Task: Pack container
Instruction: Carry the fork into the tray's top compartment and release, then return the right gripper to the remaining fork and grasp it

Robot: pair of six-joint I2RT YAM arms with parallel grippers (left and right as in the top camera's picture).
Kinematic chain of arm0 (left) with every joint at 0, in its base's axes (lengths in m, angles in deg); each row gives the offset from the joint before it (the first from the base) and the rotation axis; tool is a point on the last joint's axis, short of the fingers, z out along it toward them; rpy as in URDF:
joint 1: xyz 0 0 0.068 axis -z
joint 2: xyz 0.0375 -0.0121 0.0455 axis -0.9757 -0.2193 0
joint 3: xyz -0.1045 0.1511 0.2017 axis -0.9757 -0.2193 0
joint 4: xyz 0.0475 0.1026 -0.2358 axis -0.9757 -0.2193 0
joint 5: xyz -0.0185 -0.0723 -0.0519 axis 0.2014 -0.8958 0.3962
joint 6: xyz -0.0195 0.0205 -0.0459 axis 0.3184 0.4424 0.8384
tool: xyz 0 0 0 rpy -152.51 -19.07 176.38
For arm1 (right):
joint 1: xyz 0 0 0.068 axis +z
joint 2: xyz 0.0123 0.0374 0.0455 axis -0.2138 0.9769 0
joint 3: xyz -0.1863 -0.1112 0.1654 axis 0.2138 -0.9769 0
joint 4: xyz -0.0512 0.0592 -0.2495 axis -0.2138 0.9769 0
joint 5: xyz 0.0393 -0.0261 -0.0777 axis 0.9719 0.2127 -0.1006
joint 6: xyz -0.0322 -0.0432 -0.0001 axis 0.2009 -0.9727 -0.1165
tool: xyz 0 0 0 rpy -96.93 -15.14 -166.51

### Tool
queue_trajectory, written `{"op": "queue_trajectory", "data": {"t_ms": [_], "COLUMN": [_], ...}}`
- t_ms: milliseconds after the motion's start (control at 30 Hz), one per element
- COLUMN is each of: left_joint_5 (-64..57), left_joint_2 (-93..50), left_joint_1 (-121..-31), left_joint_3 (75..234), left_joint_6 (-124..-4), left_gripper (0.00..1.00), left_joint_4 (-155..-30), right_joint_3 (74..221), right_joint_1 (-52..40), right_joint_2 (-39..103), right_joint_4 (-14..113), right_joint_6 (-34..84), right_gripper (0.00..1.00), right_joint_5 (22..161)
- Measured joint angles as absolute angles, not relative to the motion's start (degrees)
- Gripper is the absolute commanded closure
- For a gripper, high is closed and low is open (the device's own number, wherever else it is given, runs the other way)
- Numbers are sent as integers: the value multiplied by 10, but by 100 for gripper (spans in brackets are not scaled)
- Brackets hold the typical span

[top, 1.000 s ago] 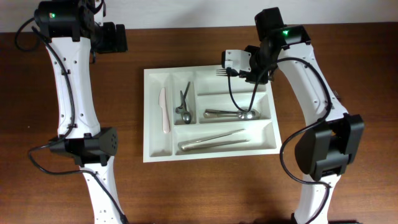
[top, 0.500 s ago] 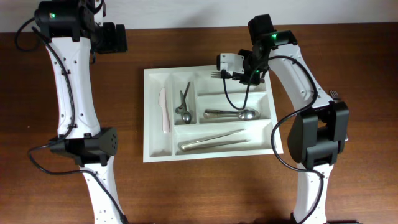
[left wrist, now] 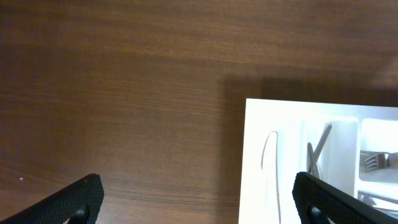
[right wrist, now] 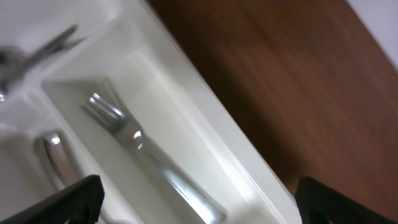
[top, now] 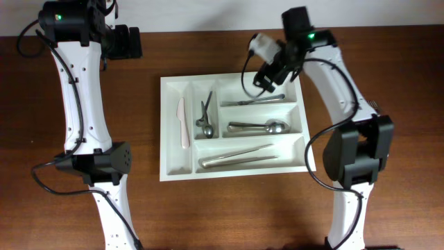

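Overhead: white tray sits mid-frame, flat on the table, long side running left-right. The right gripper hangs over the tray's top edge, jaws wide, nothing in them. A fork lies in the top long slot just below it, spoons in the middle slot, knives in the bottom one. A pale knife is in the far-left narrow slot and small spoons in the next. The left gripper is parked upper left, well apart from the tray. Left wrist: jaws spread to both bottom corners, gripper empty over bare wood, tray corner in the lower right of frame. Right wrist (blurry): fingertips apart at the bottom corners, fork resting in its slot between the tray walls, not touched. Looks like the fork drop is done and the arm needs to clear. Best to go straight up with the jaws held wide, so neither finger clips the handle or the rim and shoves the tray. Surface is dark brown wood grain, matte and level. A thin strip of pale wall shows along the top of the overhead frame, and no more of the room is visible.
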State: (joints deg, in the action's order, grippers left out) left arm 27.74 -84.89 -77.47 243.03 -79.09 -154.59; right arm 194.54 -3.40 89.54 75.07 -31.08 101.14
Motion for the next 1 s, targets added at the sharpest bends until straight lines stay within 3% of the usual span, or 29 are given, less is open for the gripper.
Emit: {"op": "queue_trajectory", "data": {"t_ms": [233,567,733,933,1000], "left_joint_5": [277,277,277,277,277], "left_joint_2": [-849,-849,-849,-849,-849], "left_joint_1": [-775,-775,-775,-775,-775], "left_joint_3": [2430,2430,2430,2431,2430], "left_joint_6": [-791,-791,-791,-791,-791], "left_gripper": [1,1,1,1,1], "left_joint_4": [-1546,-1546,-1546,-1546,-1546], "right_joint_3": [2049,2058,2046,1934,1887], "right_joint_1": [-150,-328,-382,-414,-414], "right_joint_2": [894,893,893,892,891], "right_joint_4": [898,987,991,909,868], "right_joint_6": [-122,-57,-53,-54,-55], "right_gripper": [1,1,18,32,32], "right_joint_5": [970,947,909,887,884]}}
